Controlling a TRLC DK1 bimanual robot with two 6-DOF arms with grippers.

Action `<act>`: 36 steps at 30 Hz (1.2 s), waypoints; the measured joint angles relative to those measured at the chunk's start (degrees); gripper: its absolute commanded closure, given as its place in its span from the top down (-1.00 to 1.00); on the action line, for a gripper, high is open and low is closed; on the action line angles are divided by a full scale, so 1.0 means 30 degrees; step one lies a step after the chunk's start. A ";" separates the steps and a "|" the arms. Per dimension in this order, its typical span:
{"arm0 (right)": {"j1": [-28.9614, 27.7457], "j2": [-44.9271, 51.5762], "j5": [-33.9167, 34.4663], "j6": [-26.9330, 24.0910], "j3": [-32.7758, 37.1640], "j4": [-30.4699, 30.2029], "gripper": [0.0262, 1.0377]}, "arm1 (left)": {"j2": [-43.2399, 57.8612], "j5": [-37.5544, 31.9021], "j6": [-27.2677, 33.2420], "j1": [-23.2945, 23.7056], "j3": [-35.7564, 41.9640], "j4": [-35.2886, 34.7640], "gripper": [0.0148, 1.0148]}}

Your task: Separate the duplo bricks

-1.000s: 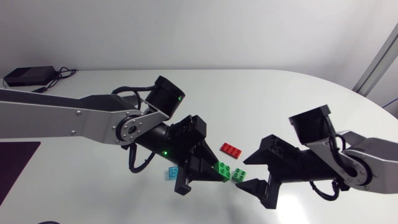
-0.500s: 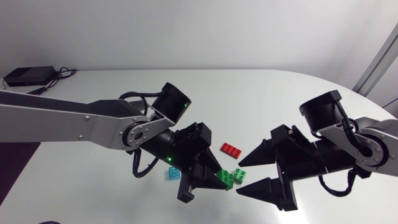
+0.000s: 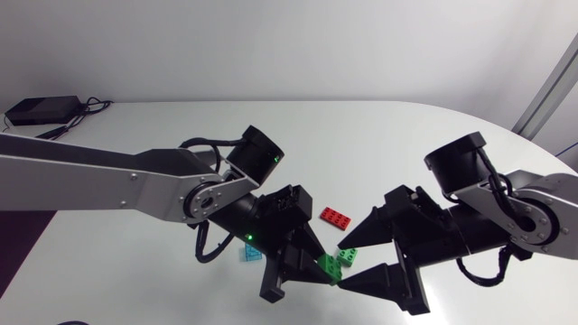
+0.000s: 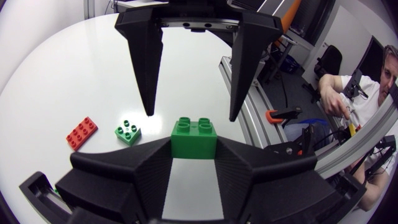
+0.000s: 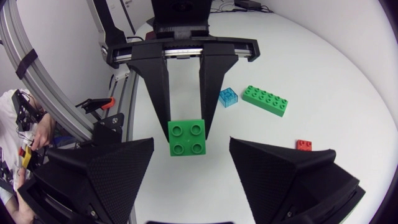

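White table (image 3: 388, 135), red brick (image 3: 336, 216), blue brick (image 5: 228, 97), left jaws clamping green square brick (image 4: 194, 138), right jaws spread apart

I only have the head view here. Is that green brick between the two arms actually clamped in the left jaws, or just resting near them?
Observer: Clamped. The left wrist view shows the green two-by-two brick pinched between the left jaws, one on each side.
Operator: And the right jaws?
Observer: Open. In the right wrist view they stand wide apart on either side of that brick, with a clear gap to it.
Operator: Any bricks I'm missing?
Observer: Yes, a long green brick lies close to the blue brick, not joined to it; only the right wrist view shows it.
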 measured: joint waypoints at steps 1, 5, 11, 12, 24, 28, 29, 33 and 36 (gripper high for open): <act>0.0109 0.0000 0.0000 -0.0007 0.0000 0.0000 0.56 | 0.0036 0.0007 0.0000 0.0007 0.0000 -0.0015 -0.44; 0.0372 0.0007 0.0007 -0.0015 0.0000 0.0000 0.56 | 0.0073 0.0073 0.0000 0.0007 0.0000 -0.0109 -0.44; 0.0444 0.0219 0.0015 -0.0284 -0.0029 0.0168 0.56 | 0.0109 0.0095 0.0007 0.0007 0.0000 -0.0211 -0.44; 0.0444 0.0219 0.0015 -0.0284 -0.0044 0.0219 0.51 | 0.0109 0.0109 0.0007 0.0007 0.0000 -0.0211 -0.44; 0.1071 0.0219 0.0867 -0.0277 -0.0481 0.0459 0.45 | 0.0102 0.0117 0.0015 0.0007 0.0000 -0.0211 -0.44; 0.1071 0.0219 0.0874 -0.0270 -0.0590 0.0474 0.33 | 0.0102 0.0117 0.0029 0.0007 0.0000 -0.0211 -0.44; 0.1078 0.0219 0.0867 -0.0248 -0.0590 0.0510 0.33 | 0.0102 0.0117 0.0073 0.0007 0.0000 -0.0211 -0.44; 0.1107 0.0219 0.0889 -0.0131 -0.0590 0.0743 0.18 | 0.0102 0.0117 0.0073 0.0007 0.0000 -0.0211 -0.44; 0.1166 0.0219 0.0940 -0.0109 -0.0590 0.0940 0.15 | 0.0102 0.0117 0.0073 0.0007 0.0000 -0.0211 -0.44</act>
